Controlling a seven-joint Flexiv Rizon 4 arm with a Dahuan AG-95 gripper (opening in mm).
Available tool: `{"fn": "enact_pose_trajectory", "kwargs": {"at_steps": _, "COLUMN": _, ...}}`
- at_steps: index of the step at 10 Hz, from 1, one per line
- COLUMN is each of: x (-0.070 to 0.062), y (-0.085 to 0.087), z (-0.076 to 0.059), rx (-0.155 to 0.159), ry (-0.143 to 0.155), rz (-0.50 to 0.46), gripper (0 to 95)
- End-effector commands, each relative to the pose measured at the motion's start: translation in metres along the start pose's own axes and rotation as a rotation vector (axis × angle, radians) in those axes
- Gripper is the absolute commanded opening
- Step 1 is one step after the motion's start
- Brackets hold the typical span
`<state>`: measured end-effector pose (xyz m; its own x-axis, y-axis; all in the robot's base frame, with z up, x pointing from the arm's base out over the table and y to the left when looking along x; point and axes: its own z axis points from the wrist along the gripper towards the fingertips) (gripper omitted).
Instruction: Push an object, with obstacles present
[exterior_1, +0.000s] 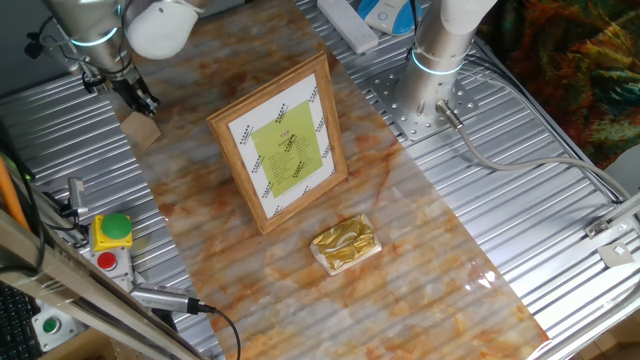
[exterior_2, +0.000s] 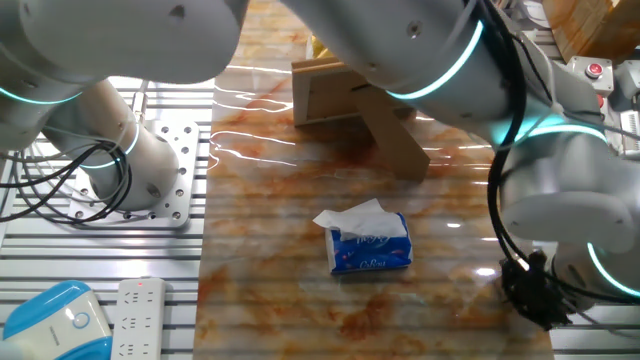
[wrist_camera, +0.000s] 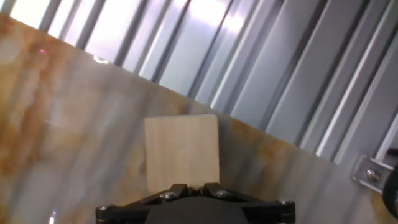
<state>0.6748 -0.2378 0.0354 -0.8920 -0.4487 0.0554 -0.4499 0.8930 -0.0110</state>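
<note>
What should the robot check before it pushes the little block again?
1. Tool is at the block: ok.
2. Block sits centred ahead of the tool in the hand view: ok.
3. Block is on the mat near its edge, by the metal ribs: ok, watch it.
4. Frame stands apart from the block: ok.
5. Gold packet lies far off, beyond the frame: ok.
6. Tool open or shut: shut.

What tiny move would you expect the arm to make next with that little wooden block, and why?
Probably a short nudge along the marbled mat. The gripper already sits against the wooden block near the mat's edge, fingers looking closed. It should steer clear of the picture frame and the gold packet, both standing apart from the block.
</note>
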Motion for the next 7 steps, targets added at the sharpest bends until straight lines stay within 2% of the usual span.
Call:
{"fn": "enact_pose_trajectory", "kwargs": {"at_steps": 1, "x": -0.004, "y": 0.003, "z": -0.001, "rx": 0.003, "ry": -0.001, "rz": 0.006, "gripper": 0.0}}
{"fn": "enact_pose_trajectory", "kwargs": {"at_steps": 2, "x": -0.009, "y": 0.006, "z": -0.001, "rx": 0.006, "ry": 0.001, "rz": 0.012, "gripper": 0.0}}
{"fn": "enact_pose_trajectory", "kwargs": {"at_steps": 5, "x": -0.009, "y": 0.008, "z": -0.005, "rx": -0.002, "ry": 0.019, "rz": 0.028, "gripper": 0.0}}
{"fn": "enact_pose_trajectory", "kwargs": {"at_steps": 7, "x": -0.001, "y": 0.003, "z": -0.014, "rx": 0.001, "ry": 0.056, "rz": 0.032, "gripper": 0.0}}
